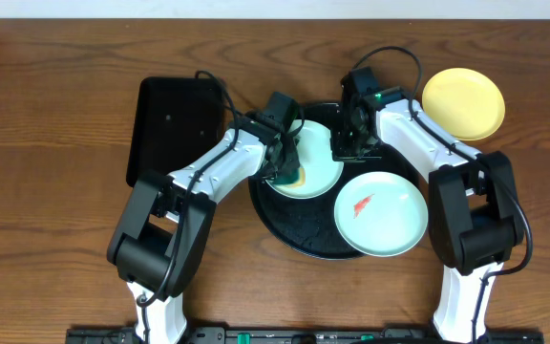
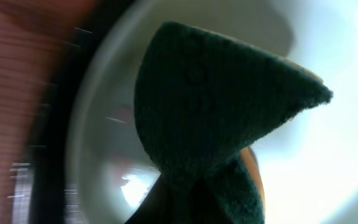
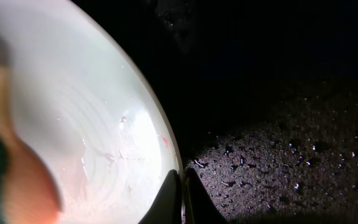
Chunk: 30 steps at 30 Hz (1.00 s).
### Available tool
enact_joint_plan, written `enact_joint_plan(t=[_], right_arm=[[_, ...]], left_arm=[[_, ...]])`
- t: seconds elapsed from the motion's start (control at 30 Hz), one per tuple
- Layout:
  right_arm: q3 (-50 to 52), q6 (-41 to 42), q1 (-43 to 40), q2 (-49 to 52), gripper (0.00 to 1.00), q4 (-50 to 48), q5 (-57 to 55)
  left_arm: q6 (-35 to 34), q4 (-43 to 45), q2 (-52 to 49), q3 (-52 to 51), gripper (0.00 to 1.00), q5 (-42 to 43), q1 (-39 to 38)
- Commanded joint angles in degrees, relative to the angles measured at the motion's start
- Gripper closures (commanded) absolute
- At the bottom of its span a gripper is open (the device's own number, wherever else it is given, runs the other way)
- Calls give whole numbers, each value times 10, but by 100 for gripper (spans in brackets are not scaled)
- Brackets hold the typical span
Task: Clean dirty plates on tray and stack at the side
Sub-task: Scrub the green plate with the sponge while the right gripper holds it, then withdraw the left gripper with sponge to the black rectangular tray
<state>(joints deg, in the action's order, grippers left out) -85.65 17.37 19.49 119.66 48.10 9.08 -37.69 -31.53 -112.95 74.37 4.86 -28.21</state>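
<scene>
On the round black tray [image 1: 289, 239] lie two mint plates. My left gripper [image 1: 287, 170] is shut on a green-and-yellow sponge [image 2: 216, 112], which it presses onto the far mint plate [image 1: 321, 164]. That plate's right rim [image 3: 166, 149] is pinched in my right gripper [image 3: 182, 196], which is shut on it. The near mint plate [image 1: 382, 213] carries a red smear [image 1: 362, 204] and nothing touches it. A yellow plate [image 1: 462, 103] lies on the table at the back right, off the tray. The sponge hides the left fingers in the left wrist view.
A smaller rectangular black tray [image 1: 175, 129] stands at the back left on the wooden table [image 1: 55, 191]. The round tray's bare surface [image 3: 278, 155] is speckled with droplets. Both arms cross over the tray's back half.
</scene>
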Motion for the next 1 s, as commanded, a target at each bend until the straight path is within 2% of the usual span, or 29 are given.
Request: enact_joint_plan(t=[0.0, 0.23, 0.53, 0.67, 0.87, 0.97], right_arm=[[-2, 4, 0, 7, 99, 6, -22], [-2, 4, 0, 7, 99, 6, -22], [-2, 4, 0, 7, 99, 7, -22], [-2, 4, 0, 7, 99, 7, -22], [-2, 4, 0, 7, 99, 1, -22], [-2, 4, 0, 7, 99, -2, -19]], left_arm=[[11, -23, -18, -14, 93, -196, 25], [19, -11, 32, -3, 93, -297, 26], [20, 22, 126, -3, 92, -298, 26], [20, 25, 154, -3, 92, -228, 26], [21, 31, 149, -3, 92, -42, 25], [41, 32, 149, -5, 92, -13, 25]])
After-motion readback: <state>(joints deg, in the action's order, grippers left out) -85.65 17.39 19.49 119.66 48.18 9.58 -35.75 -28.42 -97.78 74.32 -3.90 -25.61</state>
